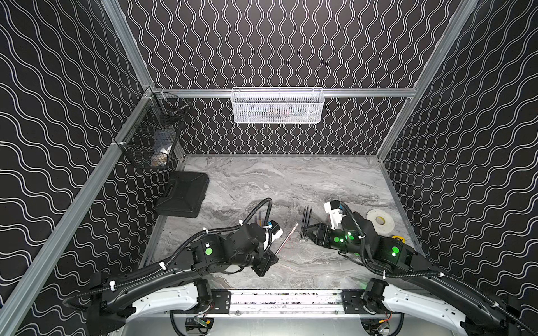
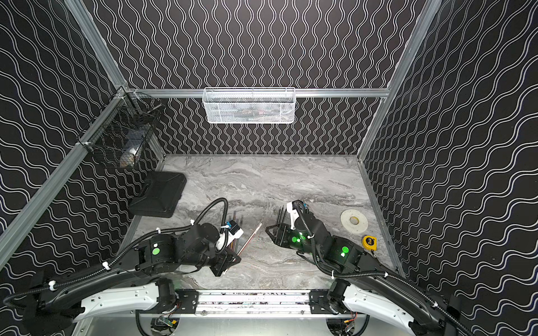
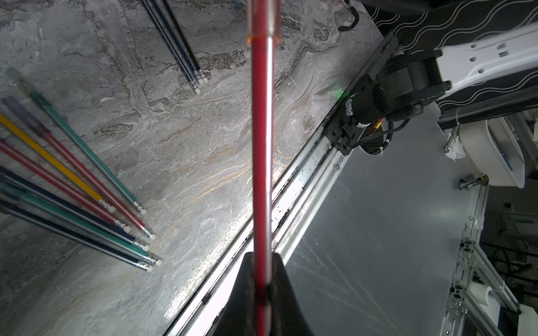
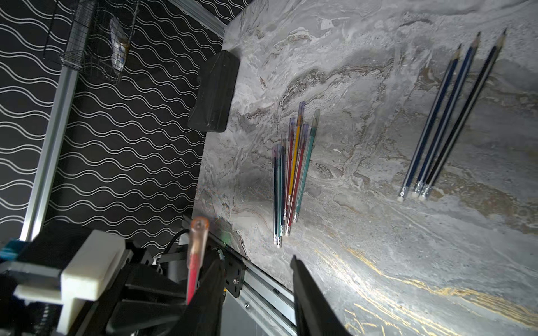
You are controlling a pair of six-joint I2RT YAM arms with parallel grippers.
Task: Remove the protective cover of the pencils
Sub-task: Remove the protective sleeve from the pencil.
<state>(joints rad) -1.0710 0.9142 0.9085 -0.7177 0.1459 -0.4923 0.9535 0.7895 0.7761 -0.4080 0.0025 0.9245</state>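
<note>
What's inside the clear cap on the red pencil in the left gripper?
The clear cap covers the end of the red pencil, which the left gripper grips. Its reddish shaft shows through; the point is too blurred to tell.

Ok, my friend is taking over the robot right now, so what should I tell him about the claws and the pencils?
Claws: the left claw is shut on the red pencil, whose clear cap is on. The right claw is open and empty, near that cap.
Done: three dark pencils lie apart with bare tips.
Left: pull this cap off, then do the coloured bunch, which looks capped.
</note>
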